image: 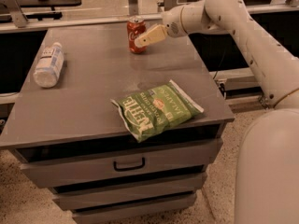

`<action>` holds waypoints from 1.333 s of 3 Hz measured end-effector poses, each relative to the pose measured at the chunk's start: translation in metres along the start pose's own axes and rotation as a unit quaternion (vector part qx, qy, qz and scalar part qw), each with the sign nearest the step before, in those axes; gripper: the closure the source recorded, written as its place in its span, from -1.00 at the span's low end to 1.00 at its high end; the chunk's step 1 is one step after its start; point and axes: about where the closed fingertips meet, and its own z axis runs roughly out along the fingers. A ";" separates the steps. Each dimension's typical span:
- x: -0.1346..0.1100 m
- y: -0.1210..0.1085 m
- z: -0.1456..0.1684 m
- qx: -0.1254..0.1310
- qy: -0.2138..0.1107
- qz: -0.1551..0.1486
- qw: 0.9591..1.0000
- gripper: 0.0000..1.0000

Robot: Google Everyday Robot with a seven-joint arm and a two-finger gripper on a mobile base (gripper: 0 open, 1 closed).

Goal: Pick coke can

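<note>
A crumpled green crisp bag lies near the front edge of a grey metal drawer cabinet, above its top drawer's dark handle. Farther back on the left, a clear plastic bottle with a white label lies on its side. At the far edge stands the small red coke can, upright. The robot's white arm reaches in from the right, its tan gripper level with the can's right side and overlapping its lower half; whether the gripper is open or closed cannot be told.
</note>
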 end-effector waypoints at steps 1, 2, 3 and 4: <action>-0.001 -0.001 0.034 -0.018 -0.034 0.024 0.999 -1.00; 0.004 -0.003 0.056 -0.030 -0.054 0.034 0.998 -0.65; 0.006 -0.003 0.066 -0.040 -0.076 0.040 0.995 -0.16; 0.002 -0.002 0.065 -0.049 -0.092 0.040 0.994 0.30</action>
